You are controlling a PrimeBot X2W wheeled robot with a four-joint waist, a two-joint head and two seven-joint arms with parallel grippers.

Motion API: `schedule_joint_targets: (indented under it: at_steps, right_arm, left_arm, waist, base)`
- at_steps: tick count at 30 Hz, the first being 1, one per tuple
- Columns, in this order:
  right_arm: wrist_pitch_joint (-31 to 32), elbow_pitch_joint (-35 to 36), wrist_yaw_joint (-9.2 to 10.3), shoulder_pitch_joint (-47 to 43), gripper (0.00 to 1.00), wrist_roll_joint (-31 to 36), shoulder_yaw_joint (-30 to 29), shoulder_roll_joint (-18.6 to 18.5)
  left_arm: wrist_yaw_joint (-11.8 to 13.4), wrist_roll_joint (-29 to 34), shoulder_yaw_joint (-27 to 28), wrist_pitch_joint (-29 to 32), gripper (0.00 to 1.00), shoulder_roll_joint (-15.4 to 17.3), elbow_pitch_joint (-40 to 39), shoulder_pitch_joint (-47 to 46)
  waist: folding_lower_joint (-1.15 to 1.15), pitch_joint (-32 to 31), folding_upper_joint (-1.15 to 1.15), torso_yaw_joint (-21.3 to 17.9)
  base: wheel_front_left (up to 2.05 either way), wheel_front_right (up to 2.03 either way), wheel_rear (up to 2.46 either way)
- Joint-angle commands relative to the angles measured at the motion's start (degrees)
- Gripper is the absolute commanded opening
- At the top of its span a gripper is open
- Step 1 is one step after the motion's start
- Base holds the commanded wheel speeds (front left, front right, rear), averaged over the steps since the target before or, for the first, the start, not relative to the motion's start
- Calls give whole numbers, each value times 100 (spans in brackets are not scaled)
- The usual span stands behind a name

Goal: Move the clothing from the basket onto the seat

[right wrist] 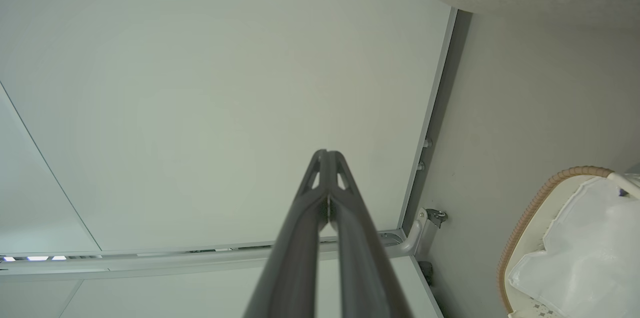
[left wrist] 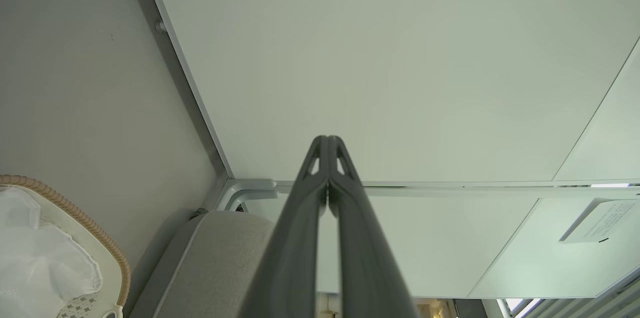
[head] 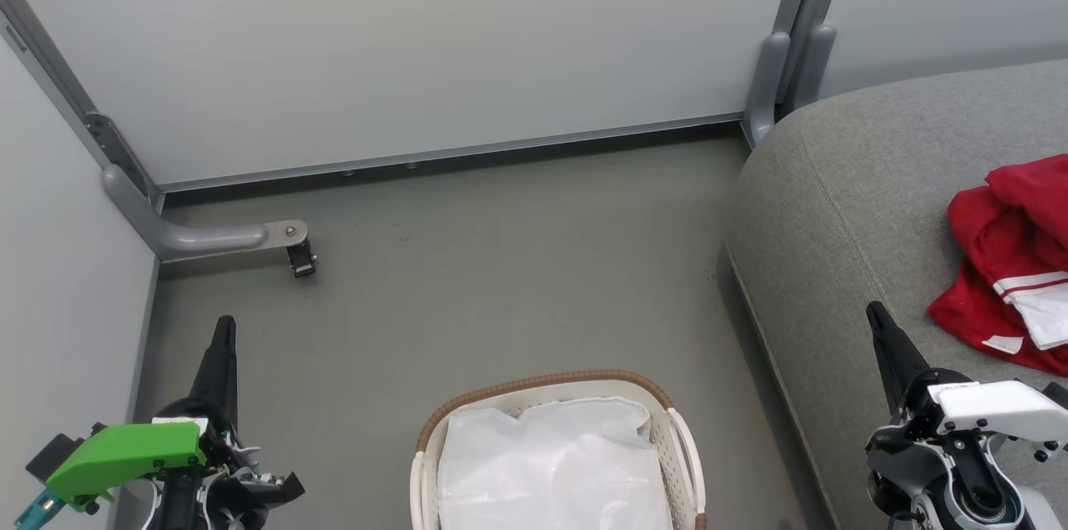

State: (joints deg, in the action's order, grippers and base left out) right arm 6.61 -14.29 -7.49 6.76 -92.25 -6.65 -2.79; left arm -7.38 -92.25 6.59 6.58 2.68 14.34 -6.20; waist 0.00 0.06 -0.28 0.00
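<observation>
The red clothing (head: 1014, 254), with its white striped trim showing, lies crumpled on the grey seat (head: 851, 204) at the right edge of the head view, partly cut off by the frame. It sits up and to the right of the right gripper (head: 876, 315), near it but not touching. That gripper rises from the lower right corner over the seat's front part. In the right wrist view its two dark fingers are pressed together at the tips with nothing between them.

The basket (head: 542, 385) stands on the floor (head: 501, 263) at the bottom centre of the head view, between the two grippers and just left of the seat's edge. Inside it only the white liner (head: 551, 463) can be seen.

The left gripper (head: 224, 325) stands in the lower left corner, well apart from the clothing, with the basket between them. Its fingers are likewise closed tip to tip and empty, pointing towards the pale wall panel (head: 417, 37).
</observation>
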Motion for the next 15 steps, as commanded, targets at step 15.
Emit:
schedule_joint_targets:
  at_steps: [15]
  right_arm:
    - [13,16,0,-54,0,-22,-6,-14]
  left_arm:
    - [-25,-22,9,20,0,39,-16,-71]
  waist:
    - [0,0,28,0]
  base:
    - [0,0,0]
